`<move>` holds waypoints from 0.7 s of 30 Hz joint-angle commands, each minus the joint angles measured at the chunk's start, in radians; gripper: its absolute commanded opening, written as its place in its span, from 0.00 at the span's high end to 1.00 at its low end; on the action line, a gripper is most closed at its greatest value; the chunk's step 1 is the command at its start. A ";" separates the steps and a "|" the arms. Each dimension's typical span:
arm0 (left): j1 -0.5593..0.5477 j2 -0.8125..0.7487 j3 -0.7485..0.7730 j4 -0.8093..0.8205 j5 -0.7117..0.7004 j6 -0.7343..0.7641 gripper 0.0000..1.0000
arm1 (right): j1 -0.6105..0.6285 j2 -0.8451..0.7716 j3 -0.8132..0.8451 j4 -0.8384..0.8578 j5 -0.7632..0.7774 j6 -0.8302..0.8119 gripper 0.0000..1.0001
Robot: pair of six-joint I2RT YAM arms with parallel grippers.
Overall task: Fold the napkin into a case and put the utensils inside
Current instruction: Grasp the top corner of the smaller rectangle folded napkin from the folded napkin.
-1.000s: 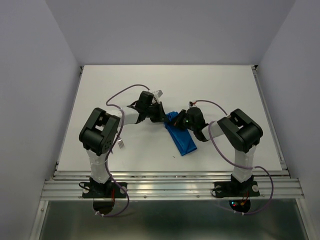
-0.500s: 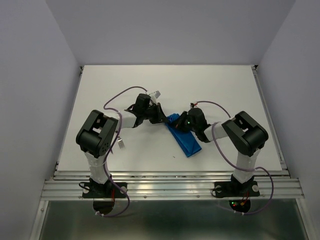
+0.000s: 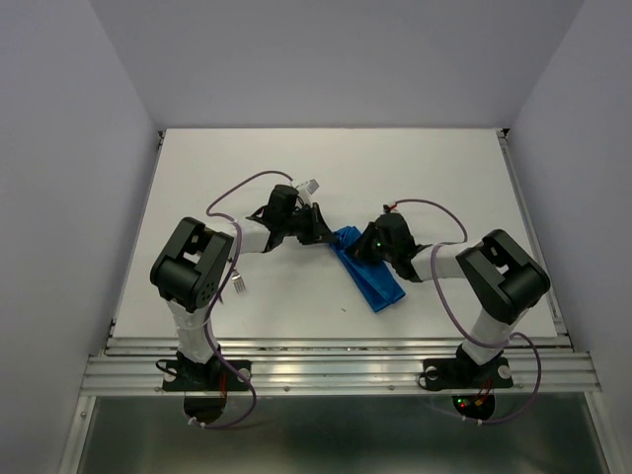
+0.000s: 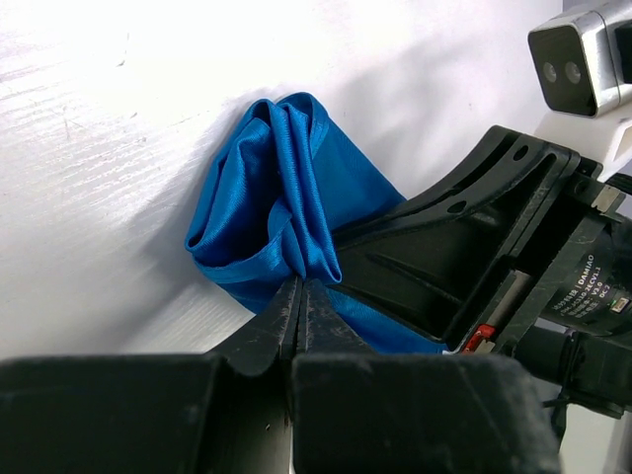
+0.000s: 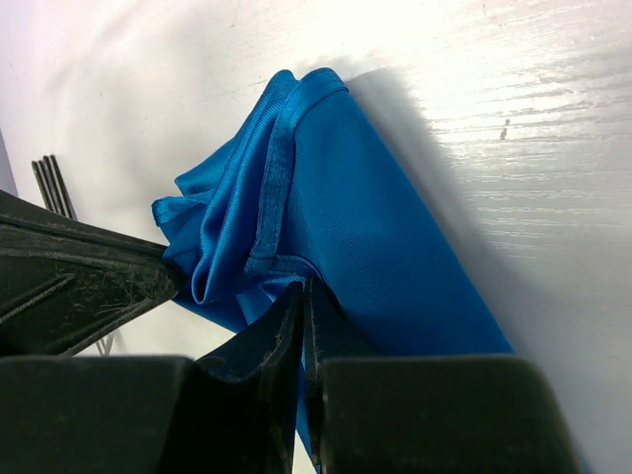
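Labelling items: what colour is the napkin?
Bright blue, plain; the napkin shows best in the right wrist view.

A white desk (image 3: 415,168) is sitting boxed in by pale lilac walls (image 3: 59,197). Silver aluminium rails (image 3: 336,370) are running along its near edge, fronting a grey floor (image 3: 336,434).

Left hand (image 3: 320,235) and right hand (image 3: 359,250) crowd the bunched end of the napkin (image 3: 374,280); its near end lies unobstructed.

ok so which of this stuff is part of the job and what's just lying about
Job: napkin, bunched at its far end; fork beside the left arm.
Just there: purple cables; metal rail under the arm bases.
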 commanded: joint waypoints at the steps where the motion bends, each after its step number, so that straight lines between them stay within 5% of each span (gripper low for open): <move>1: -0.001 -0.046 0.006 0.050 0.031 -0.003 1.00 | 0.000 -0.053 -0.007 -0.049 0.043 -0.036 0.90; 13: -0.001 -0.030 0.008 0.051 0.046 -0.009 1.00 | 0.000 -0.133 0.016 -0.063 0.054 -0.059 0.69; 21: -0.001 -0.030 0.009 0.051 0.048 -0.008 1.00 | 0.000 -0.127 0.045 -0.069 0.054 -0.059 0.66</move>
